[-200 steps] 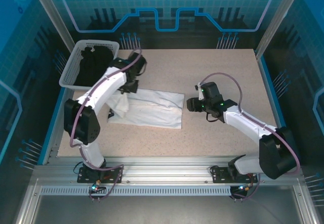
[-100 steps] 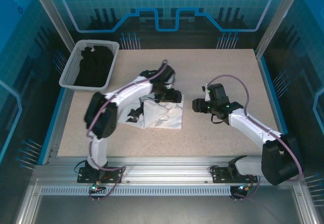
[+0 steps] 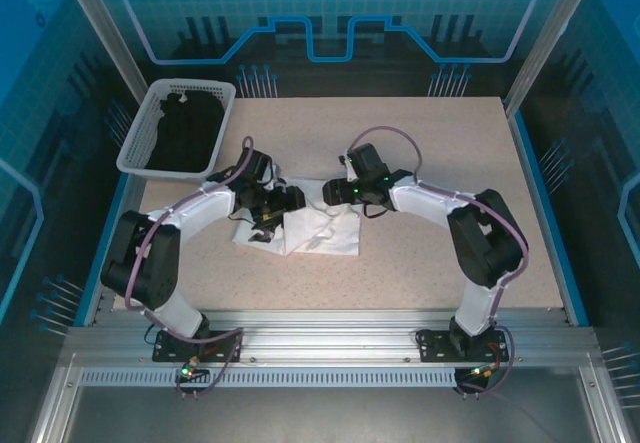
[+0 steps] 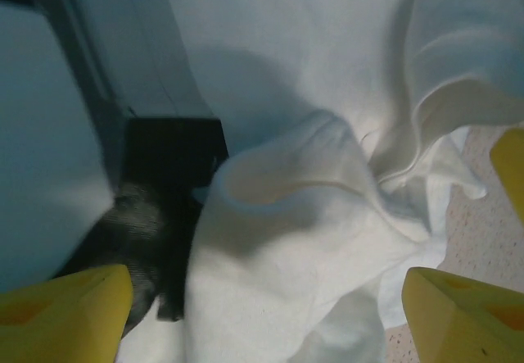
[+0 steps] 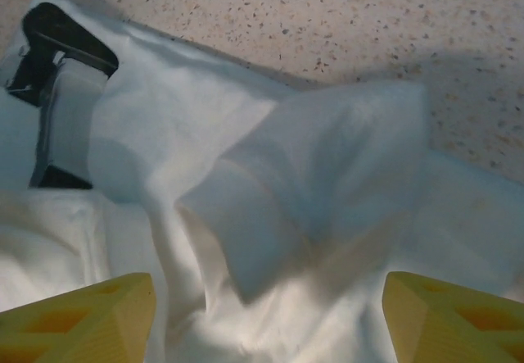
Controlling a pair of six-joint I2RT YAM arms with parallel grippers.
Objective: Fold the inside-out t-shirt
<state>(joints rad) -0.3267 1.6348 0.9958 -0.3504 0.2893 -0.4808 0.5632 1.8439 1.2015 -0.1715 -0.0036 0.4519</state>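
The inside-out t-shirt (image 3: 322, 233) lies as a small wrinkled white bundle in the middle of the table, its black print (image 3: 264, 231) showing at the left edge. My left gripper (image 3: 286, 201) hovers over the bundle's upper left. In the left wrist view that left gripper (image 4: 266, 322) stands open, with a rumpled fold of the t-shirt (image 4: 311, 215) and the dark print (image 4: 160, 215) below it. My right gripper (image 3: 337, 192) is at the bundle's upper right edge. The right wrist view shows the right gripper (image 5: 266, 322) open over a folded sleeve (image 5: 327, 174), holding nothing.
A white basket (image 3: 138, 139) with a black garment (image 3: 185, 128) stands at the table's back left corner. Bare speckled tabletop (image 3: 440, 143) stretches to the right of and behind the shirt. The two grippers sit close together over the bundle.
The left gripper carried the shirt's left side over to the right, folding it, then let go and drew back left. The right arm swung left to the shirt and opened wider.
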